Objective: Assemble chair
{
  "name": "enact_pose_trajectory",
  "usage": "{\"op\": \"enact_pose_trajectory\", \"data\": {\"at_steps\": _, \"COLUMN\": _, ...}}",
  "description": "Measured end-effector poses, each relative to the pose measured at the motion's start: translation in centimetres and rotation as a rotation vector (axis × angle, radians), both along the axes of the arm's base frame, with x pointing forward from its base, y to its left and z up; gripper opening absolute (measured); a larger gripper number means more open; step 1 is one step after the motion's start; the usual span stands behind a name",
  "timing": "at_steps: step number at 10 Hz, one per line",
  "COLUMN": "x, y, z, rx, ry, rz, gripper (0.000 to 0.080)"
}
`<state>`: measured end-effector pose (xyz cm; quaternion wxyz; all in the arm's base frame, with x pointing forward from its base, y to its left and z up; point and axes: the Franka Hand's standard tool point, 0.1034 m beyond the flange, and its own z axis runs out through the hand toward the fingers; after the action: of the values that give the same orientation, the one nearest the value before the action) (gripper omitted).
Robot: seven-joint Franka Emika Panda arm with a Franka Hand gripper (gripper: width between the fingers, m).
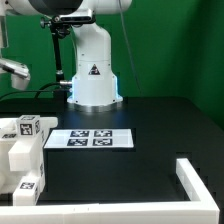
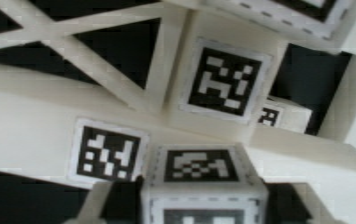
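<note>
Although the chair pieces (image 1: 22, 150) are sitting at the exterior view's left edge of the desk (image 1: 160, 125), they are being cut off there, so no count is possible; one marker board (image 1: 92, 139) is lying just beside them; one corner rail (image 1: 203, 185) is showing right; the jaws' state cannot be told.

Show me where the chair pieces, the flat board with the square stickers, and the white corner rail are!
Chair pieces (image 1: 22, 150): exterior view, front face of the big white block.
Marker board (image 1: 90, 139): exterior view, middle of the flat sheet, between its tags.
Corner rail (image 1: 203, 186): exterior view, top of the long side.
</note>
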<state>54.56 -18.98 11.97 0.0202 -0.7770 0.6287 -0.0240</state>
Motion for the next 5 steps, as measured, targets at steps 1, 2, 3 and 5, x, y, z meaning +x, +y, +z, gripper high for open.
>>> {"op": "enact_pose_trajectory", "data": {"at_steps": 1, "x": -0.07, "y": -0.05, "z": 0.01, "rx": -0.002, "ry": 0.004, "rz": 0.04, "gripper": 0.0284}}
{"op": "enact_pose_trajectory", "data": {"at_steps": 2, "x": -0.15, "y": -0.11, "z": 0.16, "rx": 0.004, "ry": 0.014, "rz": 0.134, "gripper": 0.044}}
{"op": "enact_pose_trajectory", "data": {"at_steps": 3, "x": 0.02, "y": 0.08, "z": 0.26, "rx": -0.003, "ry": 0.016, "rz": 0.163, "gripper": 0.0569}}
{"op": "enact_pose_trajectory", "data": {"at_steps": 5, "x": 0.01, "y": 0.01, "z": 0.25, "rx": -0.016, "ry": 0.016, "rz": 0.341, "gripper": 0.0633}}
